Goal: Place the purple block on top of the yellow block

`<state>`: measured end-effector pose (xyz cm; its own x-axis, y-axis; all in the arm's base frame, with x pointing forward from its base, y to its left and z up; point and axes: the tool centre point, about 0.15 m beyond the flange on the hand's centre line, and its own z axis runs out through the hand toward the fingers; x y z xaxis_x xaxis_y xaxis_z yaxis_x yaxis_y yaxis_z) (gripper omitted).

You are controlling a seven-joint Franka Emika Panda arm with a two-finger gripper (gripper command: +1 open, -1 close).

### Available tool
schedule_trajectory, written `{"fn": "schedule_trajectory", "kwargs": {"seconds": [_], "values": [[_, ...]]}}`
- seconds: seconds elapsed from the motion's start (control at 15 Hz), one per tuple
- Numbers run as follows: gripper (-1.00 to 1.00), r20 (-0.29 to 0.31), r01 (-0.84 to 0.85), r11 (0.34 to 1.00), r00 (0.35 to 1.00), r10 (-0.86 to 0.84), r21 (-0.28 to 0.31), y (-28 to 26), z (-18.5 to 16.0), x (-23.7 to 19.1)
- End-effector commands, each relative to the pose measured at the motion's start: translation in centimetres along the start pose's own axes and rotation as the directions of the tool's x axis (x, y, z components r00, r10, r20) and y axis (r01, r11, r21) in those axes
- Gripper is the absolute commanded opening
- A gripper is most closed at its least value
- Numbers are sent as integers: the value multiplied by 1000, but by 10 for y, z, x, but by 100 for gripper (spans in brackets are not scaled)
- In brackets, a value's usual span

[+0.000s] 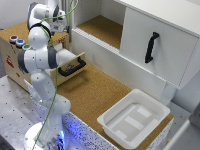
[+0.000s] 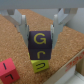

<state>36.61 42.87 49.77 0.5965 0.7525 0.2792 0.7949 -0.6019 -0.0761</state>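
Note:
In the wrist view my gripper (image 2: 41, 40) has its two fingers against the sides of the purple block (image 2: 40, 44), which carries pale green letters. The jaws look closed on it. The yellow block (image 2: 40, 65) lies directly under the purple block on the cork surface (image 2: 65, 55); I cannot tell whether the two touch. In the exterior view the arm's wrist (image 1: 55, 14) reaches over the top of the wooden cabinet (image 1: 10, 55) at the exterior view's left. The blocks and fingertips are hidden there.
A red block (image 2: 7, 70) lies on the cork beside the yellow one. The exterior view shows an open drawer with a black handle (image 1: 72, 66), three coloured buttons (image 1: 21, 43), a white tray (image 1: 135, 117) and a white cupboard with a black handle (image 1: 151, 47).

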Motion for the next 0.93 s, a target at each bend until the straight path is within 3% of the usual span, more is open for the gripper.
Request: {"fn": "schedule_trajectory", "kwargs": {"seconds": [0.0, 0.4, 0.73, 0.87], "values": [[-100, 212, 158, 987, 966, -146, -41, -15, 14, 31], [-100, 230, 297, 953, 933, -278, -52, -24, 21, 31], [-100, 241, 292, 956, 930, -279, -20, -14, 41, 44], [-100, 242, 294, 955, 930, -275, -46, -14, 48, 48]]}}
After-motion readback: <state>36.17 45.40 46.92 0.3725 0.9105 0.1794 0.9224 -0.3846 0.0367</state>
